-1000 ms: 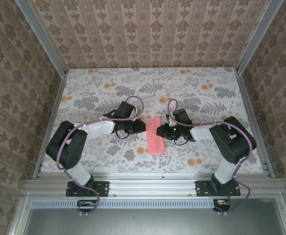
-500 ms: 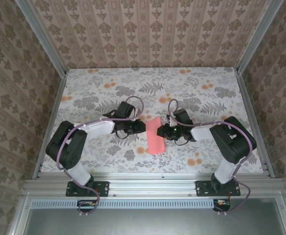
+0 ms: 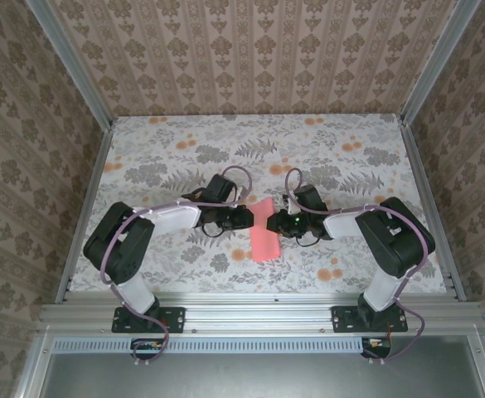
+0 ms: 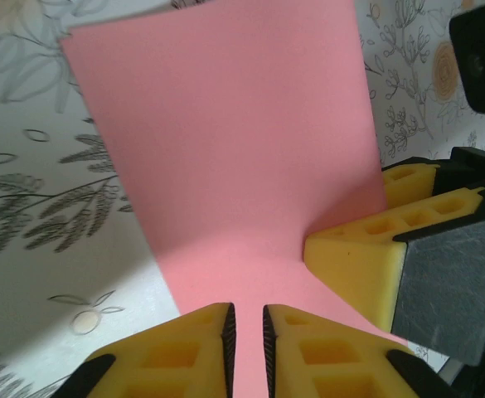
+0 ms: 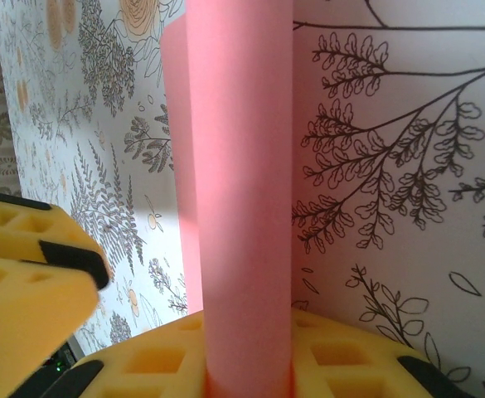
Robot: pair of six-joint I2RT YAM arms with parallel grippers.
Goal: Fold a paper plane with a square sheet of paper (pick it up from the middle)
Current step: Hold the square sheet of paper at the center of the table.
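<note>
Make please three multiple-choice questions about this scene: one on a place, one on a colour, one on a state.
1. Where is the paper?
A. between the left gripper and the right gripper
B. at the far left corner
C. at the near right corner

2. What colour is the paper?
A. white
B. pink
C. green

3. How is the paper?
A. crumpled into a ball
B. torn in two
C. bent over into a narrow strip

Answers: 1 A, the top view shows it between both grippers; 2 B, every view shows pink; 3 C, the top view shows a narrow strip, the right wrist view a second layer behind.
</note>
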